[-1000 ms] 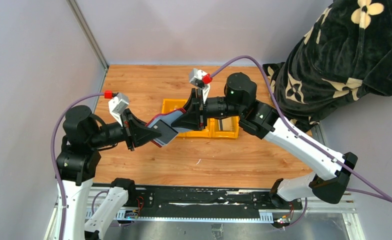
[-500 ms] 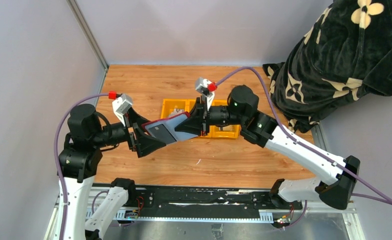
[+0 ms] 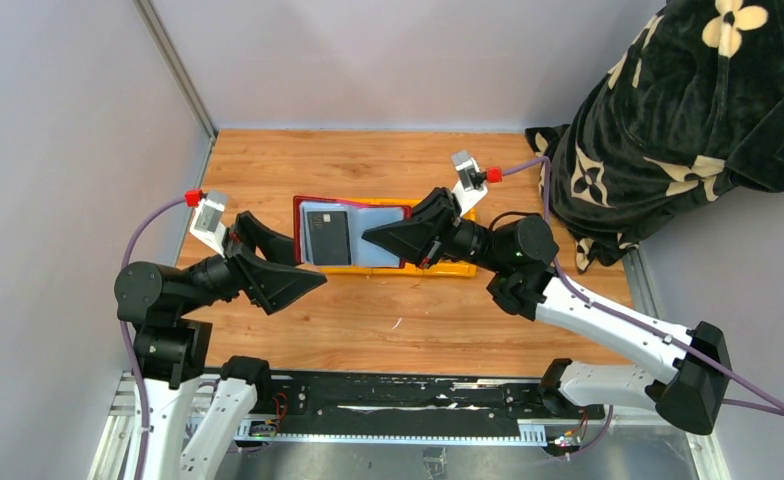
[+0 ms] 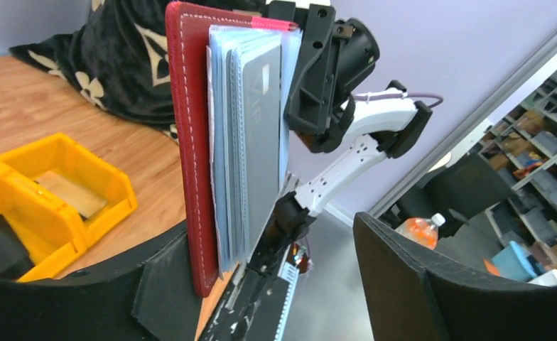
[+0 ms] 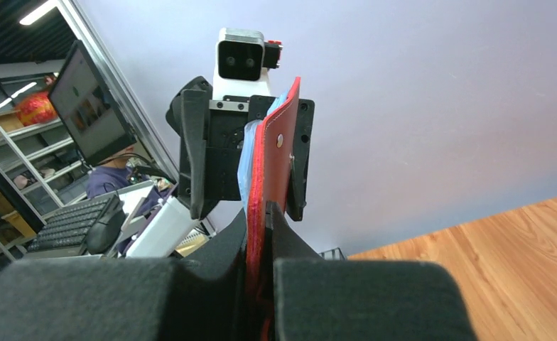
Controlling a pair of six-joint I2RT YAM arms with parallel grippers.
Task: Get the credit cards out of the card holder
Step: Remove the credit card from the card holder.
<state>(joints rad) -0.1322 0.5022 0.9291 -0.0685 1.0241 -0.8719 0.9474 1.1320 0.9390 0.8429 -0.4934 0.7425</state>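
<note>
The dark red card holder [image 3: 353,205] hangs spread open above the yellow tray, its grey sleeves facing up. A dark credit card [image 3: 328,233] sits in the left sleeve. My right gripper [image 3: 378,238] is shut on the holder's right half; in the right wrist view its fingers [image 5: 290,234] pinch the red cover [image 5: 276,163]. My left gripper [image 3: 303,262] stands open at the holder's left edge. In the left wrist view the holder [image 4: 190,142] is edge-on beside one finger [image 4: 165,288], with a grey card [image 4: 258,142] in its sleeves and the other finger far off.
The yellow three-compartment tray [image 3: 448,268] lies on the wooden table under the holder. In the left wrist view one compartment of the tray [image 4: 116,177] holds a flat tan piece [image 4: 66,193]. A black floral cloth bag [image 3: 688,110] fills the back right corner.
My left gripper has let go of the holder and opened. The right gripper has closed on the holder, which now lies flat and open over the tray.
</note>
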